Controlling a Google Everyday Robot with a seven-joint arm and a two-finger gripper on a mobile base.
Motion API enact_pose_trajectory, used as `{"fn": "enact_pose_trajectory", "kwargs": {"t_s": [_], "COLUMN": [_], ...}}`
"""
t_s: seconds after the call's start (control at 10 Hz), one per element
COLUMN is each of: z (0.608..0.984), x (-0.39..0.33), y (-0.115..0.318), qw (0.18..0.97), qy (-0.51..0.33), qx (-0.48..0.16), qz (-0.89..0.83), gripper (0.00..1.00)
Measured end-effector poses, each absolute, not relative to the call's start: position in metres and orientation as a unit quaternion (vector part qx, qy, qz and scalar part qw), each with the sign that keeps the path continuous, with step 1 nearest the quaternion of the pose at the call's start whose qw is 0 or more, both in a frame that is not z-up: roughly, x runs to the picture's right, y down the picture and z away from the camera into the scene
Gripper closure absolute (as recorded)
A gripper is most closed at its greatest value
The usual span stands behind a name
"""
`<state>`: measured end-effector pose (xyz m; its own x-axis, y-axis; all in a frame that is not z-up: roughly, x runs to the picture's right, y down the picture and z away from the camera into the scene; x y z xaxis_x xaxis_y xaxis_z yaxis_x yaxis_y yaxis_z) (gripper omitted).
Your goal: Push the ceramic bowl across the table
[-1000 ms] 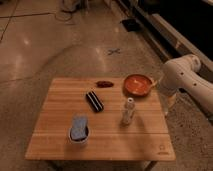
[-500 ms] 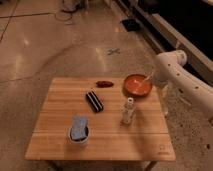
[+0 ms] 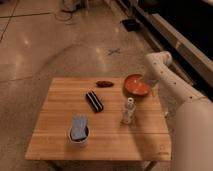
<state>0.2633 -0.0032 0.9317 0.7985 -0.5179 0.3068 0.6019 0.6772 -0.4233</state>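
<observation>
The gripper (image 3: 149,84) sits above the right rim of the bowl (image 3: 135,85), not yet touching it; whether it is open or closed I cannot tell. The arm (image 3: 165,80) rises just right of the bowl. The bowl rests on the table (image 3: 60,125), at its far right corner. This looks like the gripper still coming down to the bowl. Next calls for a low, steady shove leftward, minding the red item (image 3: 104,83) left of the bowl and the bottle (image 3: 129,111) on its near side.
</observation>
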Motion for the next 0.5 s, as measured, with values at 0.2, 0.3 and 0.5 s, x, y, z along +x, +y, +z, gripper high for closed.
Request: {"fn": "enact_pose_trajectory", "kwargs": {"t_s": [0.2, 0.3, 0.5], "z": [0.952, 0.958, 0.969], "x": [0.269, 0.271, 0.274], "y": [0.007, 0.012, 0.025], "qw": [0.912, 0.910, 0.907], "qy": [-0.068, -0.064, -0.057], "qx": [-0.275, -0.282, -0.295], "qz": [-0.298, -0.296, -0.297], "gripper": [0.20, 0.20, 0.20]}}
